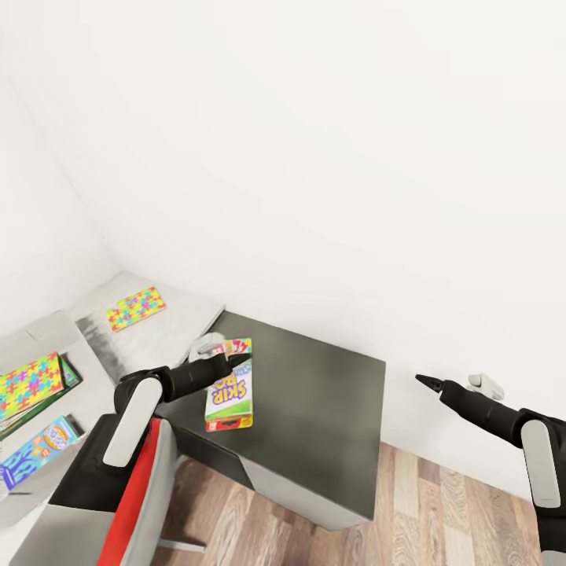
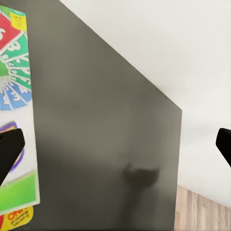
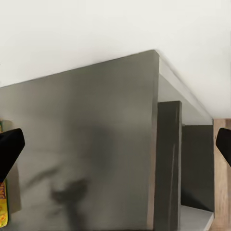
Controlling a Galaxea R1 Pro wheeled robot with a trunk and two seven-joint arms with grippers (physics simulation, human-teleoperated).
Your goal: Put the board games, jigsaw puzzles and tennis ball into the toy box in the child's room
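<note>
Head view, lower centre — Skip-Bo box [image 1: 229, 385] flat on dark cabinet top [image 1: 314, 409], left gripper [image 1: 236, 360] hovering over it, fingers spread, empty, right gripper [image 1: 422, 381] lower right — spread wide in its wrist view, holding nothing, puzzle box [image 1: 136, 307] on grey desk [image 1: 169, 334] at left.

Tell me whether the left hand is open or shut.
Open. The left hand shows its two dark fingertips spread wide apart, nothing between them, above the Skip-Bo box lying flat on the dark cabinet.

Matt dark grey cabinet top [image 1: 314, 409]; glossy printed card Skip-Bo box [image 1: 229, 389]; wood-plank floor [image 1: 440, 511], faintly sheened.
</note>
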